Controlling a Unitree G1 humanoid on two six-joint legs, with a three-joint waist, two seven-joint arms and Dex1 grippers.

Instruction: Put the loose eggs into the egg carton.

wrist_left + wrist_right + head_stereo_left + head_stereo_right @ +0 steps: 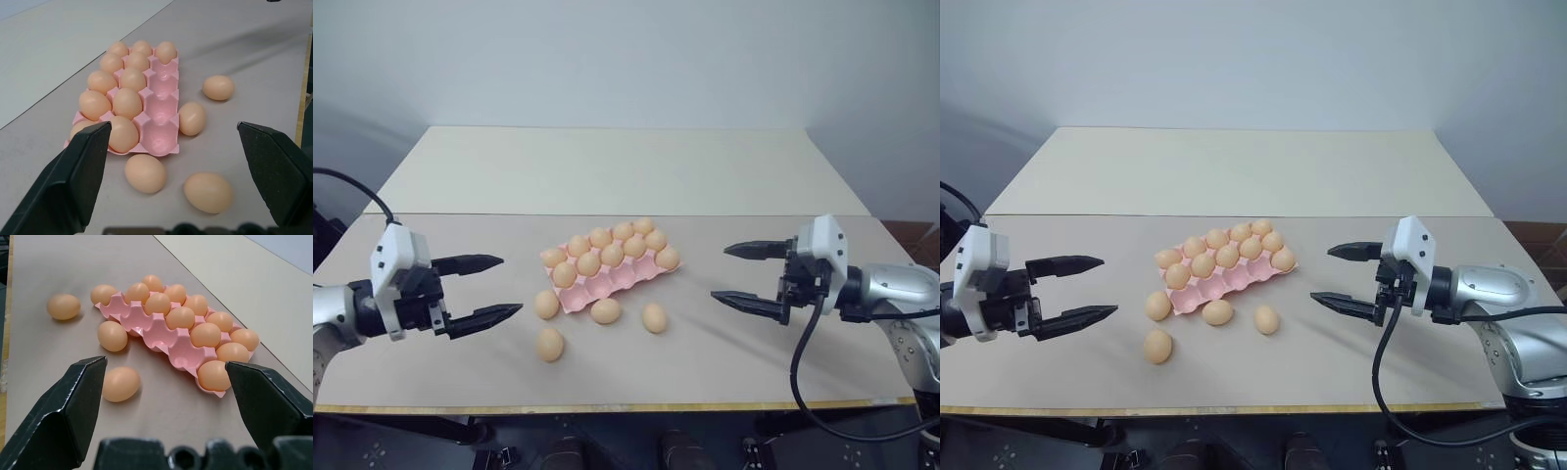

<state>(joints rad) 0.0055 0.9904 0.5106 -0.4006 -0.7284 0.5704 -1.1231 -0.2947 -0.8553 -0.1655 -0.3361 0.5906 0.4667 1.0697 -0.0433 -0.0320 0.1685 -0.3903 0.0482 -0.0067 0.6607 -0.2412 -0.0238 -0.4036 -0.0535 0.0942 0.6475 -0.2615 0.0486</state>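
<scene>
The pale pink egg carton lies mid-table, its back and middle rows full and one egg at the right end of the front row; the other front cups are bare. Several loose eggs lie on the table along its near side: one by the left corner, one against the front edge, one right of that, one nearest me. My left gripper hovers open and empty left of them. My right gripper hovers open and empty to the right, pointing at the carton.
The grey table top ends in a wooden front edge close to the nearest egg. A paler second table adjoins behind the carton. A black cable hangs from my right wrist.
</scene>
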